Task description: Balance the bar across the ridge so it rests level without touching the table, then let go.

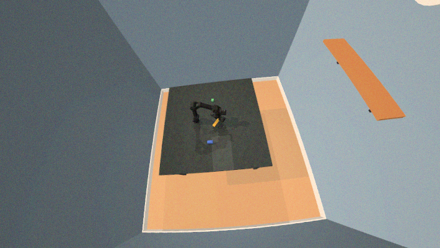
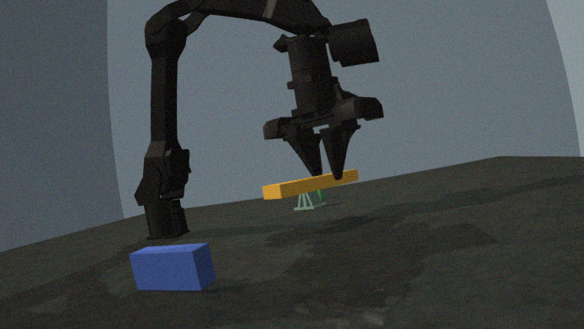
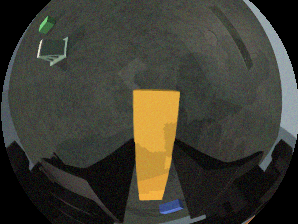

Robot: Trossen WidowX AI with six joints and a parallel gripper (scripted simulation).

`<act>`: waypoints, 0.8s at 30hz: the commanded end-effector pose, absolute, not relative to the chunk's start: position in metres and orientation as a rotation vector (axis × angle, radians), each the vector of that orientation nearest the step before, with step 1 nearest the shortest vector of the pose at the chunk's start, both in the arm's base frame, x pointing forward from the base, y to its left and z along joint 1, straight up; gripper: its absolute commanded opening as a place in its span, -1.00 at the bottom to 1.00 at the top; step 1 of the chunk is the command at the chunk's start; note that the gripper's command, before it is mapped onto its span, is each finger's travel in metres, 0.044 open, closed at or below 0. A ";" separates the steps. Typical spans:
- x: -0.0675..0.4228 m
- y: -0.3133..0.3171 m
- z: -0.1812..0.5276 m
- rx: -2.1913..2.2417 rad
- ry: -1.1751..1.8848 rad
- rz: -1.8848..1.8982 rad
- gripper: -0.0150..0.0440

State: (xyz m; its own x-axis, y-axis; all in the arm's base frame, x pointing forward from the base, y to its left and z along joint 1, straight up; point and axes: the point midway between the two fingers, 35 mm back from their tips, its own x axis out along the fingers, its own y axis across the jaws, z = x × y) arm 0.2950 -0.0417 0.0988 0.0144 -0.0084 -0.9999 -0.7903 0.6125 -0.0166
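The orange-yellow bar is off the table, held in the air. My gripper is shut on it, pointing down, with one finger on each long side. In the exterior view the bar looks close to level, with a long part reaching out toward the blue block's side. The ridge, a pale green open-framed stand, stands behind the bar, its top hidden by the bar in the exterior view. In the wrist view it is at the upper left, apart from the bar. I cannot make it out in the top view.
A small green block is just beyond the ridge. A blue block lies on the dark table, well apart from the bar. An orange shelf is on the right wall.
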 end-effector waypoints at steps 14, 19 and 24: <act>0.292 -0.040 0.148 -0.727 1.425 0.699 -0.49; 0.291 -0.039 0.154 -0.724 1.426 0.697 -0.49; 0.294 -0.023 0.154 -0.640 1.450 0.618 -0.49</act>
State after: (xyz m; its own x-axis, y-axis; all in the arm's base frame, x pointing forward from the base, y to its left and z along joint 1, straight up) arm 0.2903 -0.0342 0.1502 0.0192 -0.0074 -0.9998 -0.7583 0.6516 -0.0193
